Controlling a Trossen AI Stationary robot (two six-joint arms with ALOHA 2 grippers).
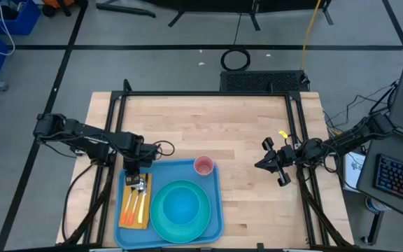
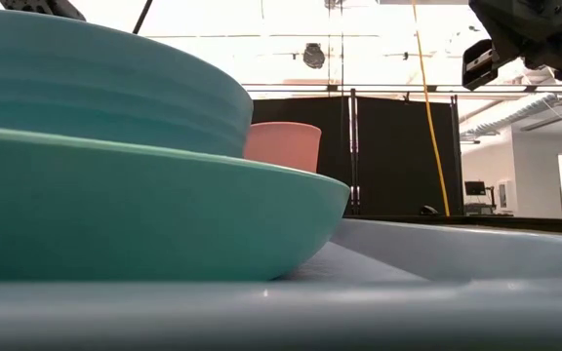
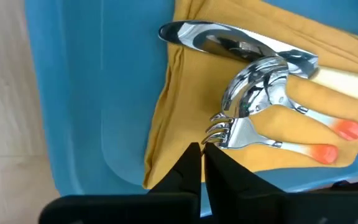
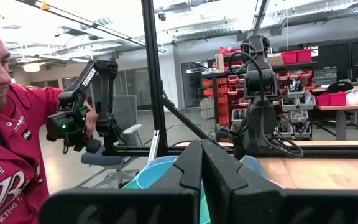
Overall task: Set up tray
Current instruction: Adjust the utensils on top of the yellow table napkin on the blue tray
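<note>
With plate, bowl, cup and cutlery on the tray (image 1: 215, 210) at the worktop's near edge, setup looks nearly done: the left pincer (image 3: 201, 163), pinched shut and empty, hovers just short of the fork (image 3: 244, 134) on the napkin (image 3: 173, 112), and should lift clear; the right pincer (image 1: 266, 163) waits shut, well apart.
</note>
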